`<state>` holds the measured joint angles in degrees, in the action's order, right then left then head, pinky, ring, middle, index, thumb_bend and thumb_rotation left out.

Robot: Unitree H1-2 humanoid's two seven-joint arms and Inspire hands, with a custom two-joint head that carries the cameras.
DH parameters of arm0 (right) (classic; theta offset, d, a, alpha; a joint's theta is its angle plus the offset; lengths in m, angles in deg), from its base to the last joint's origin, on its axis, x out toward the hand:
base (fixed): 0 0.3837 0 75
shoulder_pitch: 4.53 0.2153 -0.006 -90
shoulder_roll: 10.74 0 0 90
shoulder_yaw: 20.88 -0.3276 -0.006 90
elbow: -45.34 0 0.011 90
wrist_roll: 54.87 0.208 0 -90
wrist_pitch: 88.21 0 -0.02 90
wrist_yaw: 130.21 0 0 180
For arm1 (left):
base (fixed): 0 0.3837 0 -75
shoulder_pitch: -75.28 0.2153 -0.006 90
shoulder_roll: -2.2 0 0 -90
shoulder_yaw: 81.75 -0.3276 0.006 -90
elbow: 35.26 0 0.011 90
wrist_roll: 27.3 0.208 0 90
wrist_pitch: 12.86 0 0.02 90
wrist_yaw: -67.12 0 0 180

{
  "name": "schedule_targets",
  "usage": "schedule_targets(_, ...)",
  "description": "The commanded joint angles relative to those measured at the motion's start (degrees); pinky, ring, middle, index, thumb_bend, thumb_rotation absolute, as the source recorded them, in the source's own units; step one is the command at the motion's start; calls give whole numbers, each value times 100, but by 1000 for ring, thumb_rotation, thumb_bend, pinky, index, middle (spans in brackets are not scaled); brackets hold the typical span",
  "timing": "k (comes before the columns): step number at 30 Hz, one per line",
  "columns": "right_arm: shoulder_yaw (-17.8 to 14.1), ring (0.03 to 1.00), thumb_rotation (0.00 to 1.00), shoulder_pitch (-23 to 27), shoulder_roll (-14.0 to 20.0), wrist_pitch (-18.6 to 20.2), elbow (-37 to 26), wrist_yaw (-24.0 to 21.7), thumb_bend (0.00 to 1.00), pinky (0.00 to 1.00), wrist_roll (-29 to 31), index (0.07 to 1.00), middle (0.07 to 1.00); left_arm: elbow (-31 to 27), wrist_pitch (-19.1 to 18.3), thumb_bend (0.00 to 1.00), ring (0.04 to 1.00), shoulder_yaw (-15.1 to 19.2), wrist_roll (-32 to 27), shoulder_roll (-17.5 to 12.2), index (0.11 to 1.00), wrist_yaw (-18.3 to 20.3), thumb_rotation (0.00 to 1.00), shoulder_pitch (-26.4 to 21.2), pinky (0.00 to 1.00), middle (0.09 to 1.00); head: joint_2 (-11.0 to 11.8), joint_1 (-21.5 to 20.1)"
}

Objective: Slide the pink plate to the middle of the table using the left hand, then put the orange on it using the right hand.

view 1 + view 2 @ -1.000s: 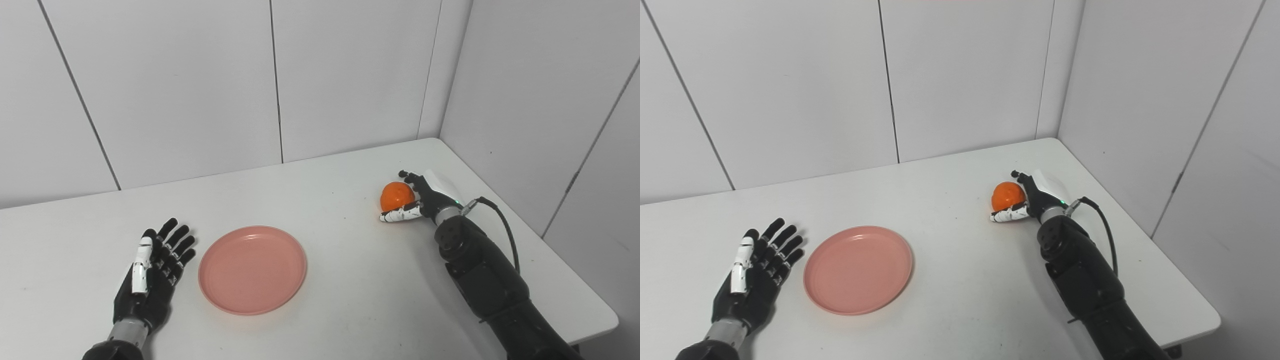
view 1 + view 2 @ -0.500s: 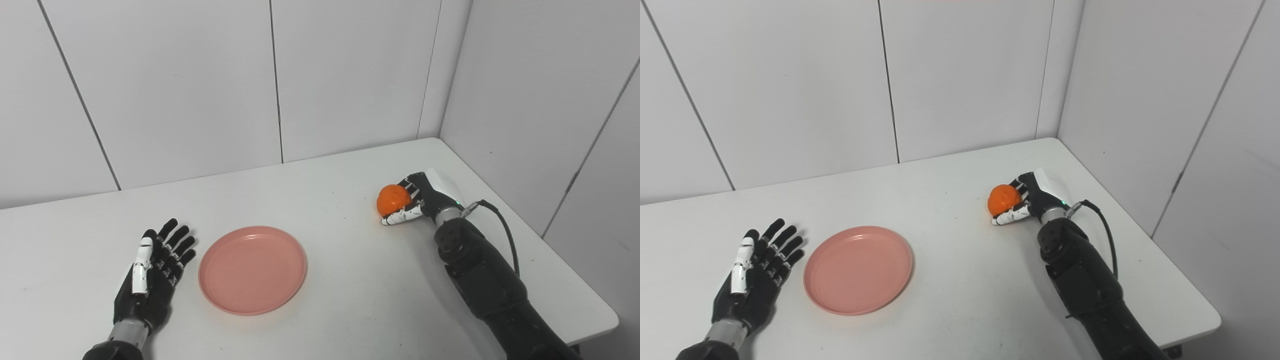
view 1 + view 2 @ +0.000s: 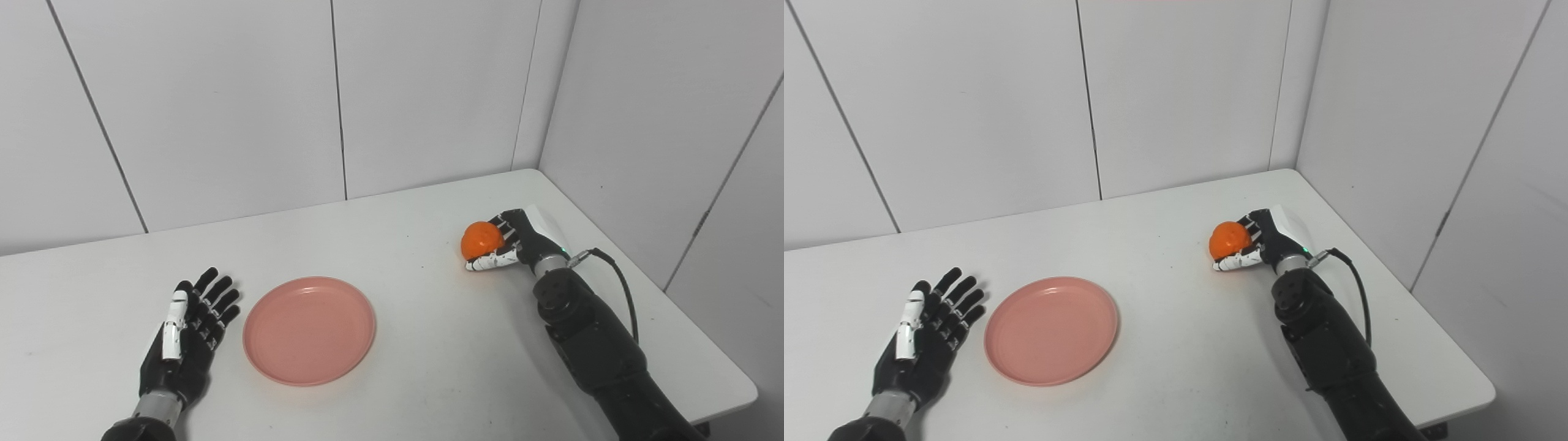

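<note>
My right hand (image 3: 511, 242) has now curled its fingers around the orange (image 3: 481, 240) near the table's (image 3: 429, 367) right edge; left hand (image 3: 184, 337) stays splayed beside the pink plate (image 3: 309, 331).

Head cams, downward, same table (image 3: 429, 294)

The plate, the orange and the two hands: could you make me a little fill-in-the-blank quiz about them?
1. The right hand is closed around the ____.
2. The plate is ____ in colour.
3. The left hand lies open to the ____ of the plate.
4. The plate has ____ on it.

Missing words: orange; pink; left; nothing.
</note>
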<state>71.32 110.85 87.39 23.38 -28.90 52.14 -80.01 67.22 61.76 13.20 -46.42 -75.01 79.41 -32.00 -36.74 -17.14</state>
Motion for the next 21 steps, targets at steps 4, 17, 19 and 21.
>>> schedule_targets(4, -96, 454, 138, 299, 112, -137, -667, 48, 499, 409, 7, 488, 501, -84, -165, 370, 897, -38, 51, 68, 890, -129, 1000, -33, 925, 900, 14, 128)
schedule_targets(17, 319, 434, 141, 531, -239, 123, -1894, -391, 500, 359, -198, 487, 486, -119, 22, 370, 898, -254, 410, 194, 892, -308, 1000, 10, 909, 902, -16, 597)
schedule_targets(19, 349, 423, 141, 548, -273, 169, -1988, -448, 500, 341, -236, 487, 480, -118, 43, 371, 897, -277, 441, 218, 891, -322, 1000, 12, 909, 901, -22, 636)
schedule_targets(21, 420, 412, 141, 575, -427, 161, -2123, -480, 500, 331, -264, 488, 479, -123, 57, 373, 894, -301, 498, 254, 889, -352, 1000, 16, 902, 897, -37, 759)
